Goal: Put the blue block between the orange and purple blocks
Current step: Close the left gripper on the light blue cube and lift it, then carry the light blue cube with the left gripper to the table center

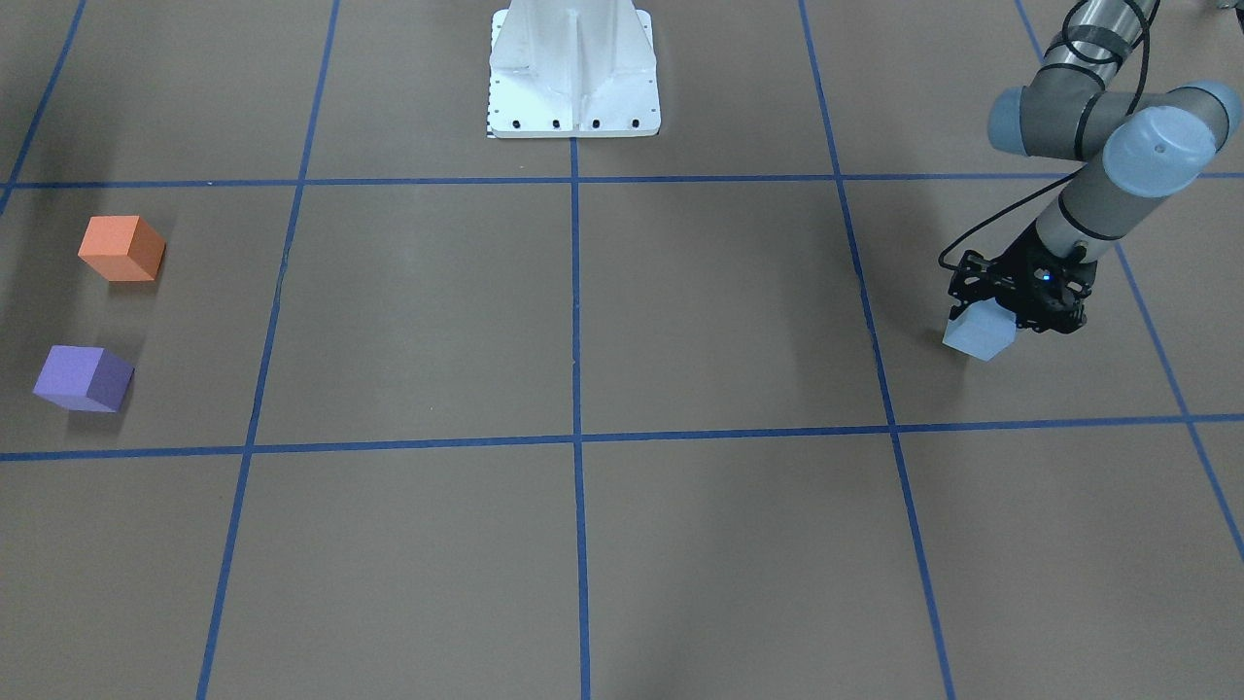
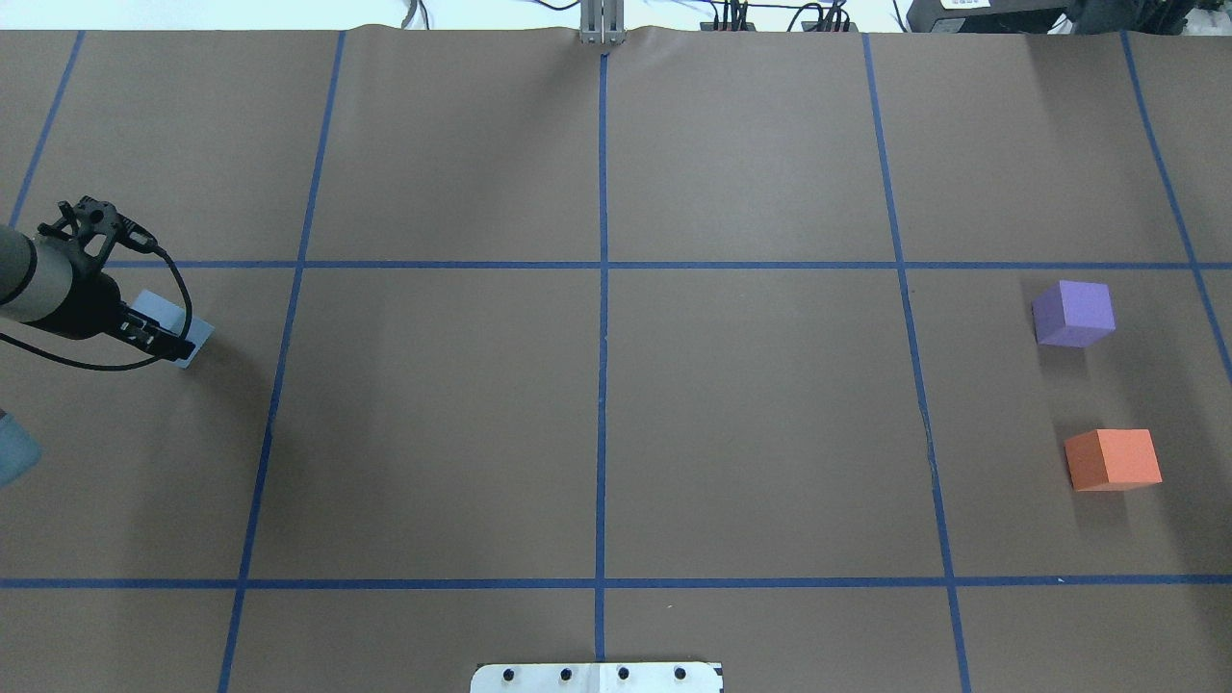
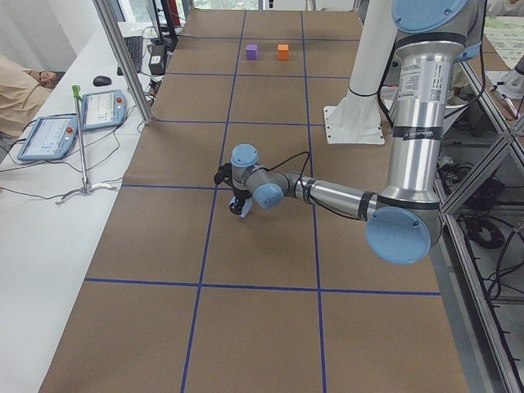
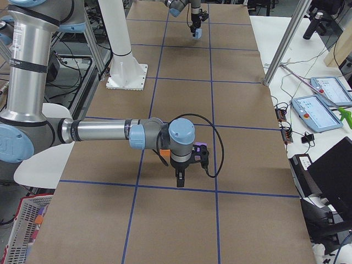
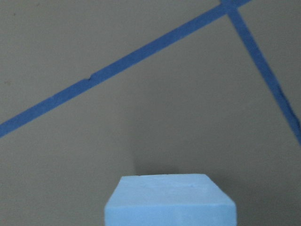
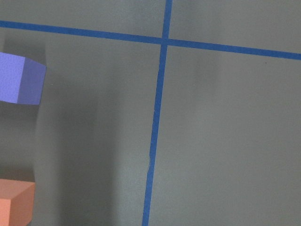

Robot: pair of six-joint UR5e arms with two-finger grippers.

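My left gripper (image 1: 989, 316) is shut on the light blue block (image 1: 976, 336), held low over the table at the robot's far left; both also show in the overhead view, gripper (image 2: 166, 334) and block (image 2: 157, 307). The left wrist view has the block (image 5: 169, 200) at its bottom edge. The orange block (image 1: 121, 248) and the purple block (image 1: 83, 379) stand a small gap apart at the robot's far right, also in the overhead view, orange (image 2: 1112, 459) and purple (image 2: 1073, 313). My right gripper (image 4: 181, 179) shows clearly only in the exterior right view, near these blocks; I cannot tell its state.
Blue tape lines (image 1: 575, 439) divide the brown table into squares. The white robot base (image 1: 573, 68) stands at the table's middle edge. Beside the table, the exterior left view shows a metal post (image 3: 123, 57) and tablets (image 3: 49, 135).
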